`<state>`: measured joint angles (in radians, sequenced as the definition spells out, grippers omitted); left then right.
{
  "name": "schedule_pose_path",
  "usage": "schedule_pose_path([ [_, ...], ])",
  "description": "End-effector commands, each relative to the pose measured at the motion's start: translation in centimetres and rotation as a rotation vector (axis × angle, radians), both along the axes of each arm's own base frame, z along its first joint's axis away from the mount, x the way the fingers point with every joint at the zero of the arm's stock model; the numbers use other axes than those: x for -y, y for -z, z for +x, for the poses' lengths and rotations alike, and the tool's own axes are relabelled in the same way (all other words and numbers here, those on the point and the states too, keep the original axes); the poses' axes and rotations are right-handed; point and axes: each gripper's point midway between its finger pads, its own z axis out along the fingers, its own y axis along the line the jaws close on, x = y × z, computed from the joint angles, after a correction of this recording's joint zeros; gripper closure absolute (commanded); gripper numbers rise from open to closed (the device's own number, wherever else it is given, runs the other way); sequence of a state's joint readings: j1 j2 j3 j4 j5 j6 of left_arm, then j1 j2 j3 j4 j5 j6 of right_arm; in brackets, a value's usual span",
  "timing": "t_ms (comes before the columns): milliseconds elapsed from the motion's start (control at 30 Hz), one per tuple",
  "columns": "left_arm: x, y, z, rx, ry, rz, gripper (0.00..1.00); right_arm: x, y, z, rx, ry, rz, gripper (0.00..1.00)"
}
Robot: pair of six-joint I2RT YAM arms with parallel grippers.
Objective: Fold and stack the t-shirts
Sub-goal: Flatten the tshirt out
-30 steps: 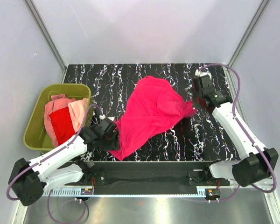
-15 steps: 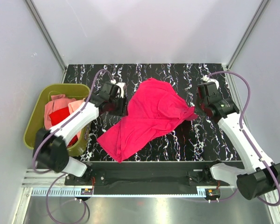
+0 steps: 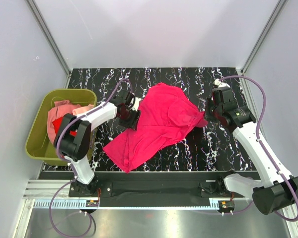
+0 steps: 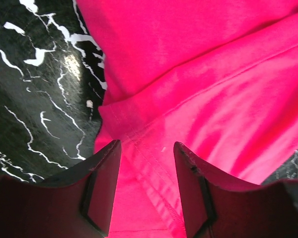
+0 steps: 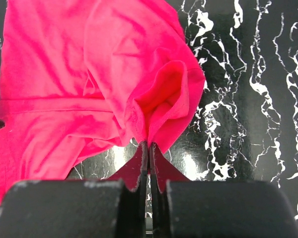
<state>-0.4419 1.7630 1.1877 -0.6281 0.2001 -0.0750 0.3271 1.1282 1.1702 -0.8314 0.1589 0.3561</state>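
While the right gripper (image 5: 149,147) pinches the far corner of the bright pink shirt (image 3: 161,119) tight, the left gripper (image 4: 146,151) hangs with jaws apart over the shirt's edge nearest the green tub (image 3: 42,111). The shirt lies crumpled just beside the tub, and other shirts (image 3: 57,118) wait inside it. I think this is spreading time. Next the left jaws must close on that edge, then both pull the shirt flat.

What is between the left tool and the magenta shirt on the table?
Nothing visible. The open left tool hangs directly over the hem of the bright magenta-pink cloth t-shirt, straddling the seam, beside bare black marbled table.
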Motion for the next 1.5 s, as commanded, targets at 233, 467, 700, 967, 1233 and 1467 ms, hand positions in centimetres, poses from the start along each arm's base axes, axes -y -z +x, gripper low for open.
schedule_pose_path([
  [233, -0.2, -0.1, 2.8, 0.079, 0.035, 0.035, 0.53, -0.7, -1.1, 0.3, 0.06, -0.054, 0.022, 1.0],
  [467, -0.4, -0.3, 2.9, 0.085, 0.03, 0.046, 0.77, -0.5, -1.1, 0.3, 0.058, -0.05, 0.011, 1.0],
  [700, -0.9, -4.1, 3.6, 0.135, -0.055, 0.058, 1.0, 0.4, -0.9, 0.7, 0.059, -0.001, -0.027, 1.0],
  [967, -0.6, -9.4, 3.7, 0.224, -0.091, 0.02, 0.92, 1.1, -3.9, 1.4, 0.179, 0.049, -0.011, 0.98],
  [1233, -1.0, -8.0, 3.0, 0.206, -0.088, 0.037, 1.0, -0.6, -3.2, 0.8, 0.162, 0.0, 0.073, 0.98],
  [1467, -3.1, -16.6, 5.5, 0.44, -0.253, 0.078, 1.0, 3.0, -5.6, 2.2, 0.242, 0.122, -0.085, 1.0],
])
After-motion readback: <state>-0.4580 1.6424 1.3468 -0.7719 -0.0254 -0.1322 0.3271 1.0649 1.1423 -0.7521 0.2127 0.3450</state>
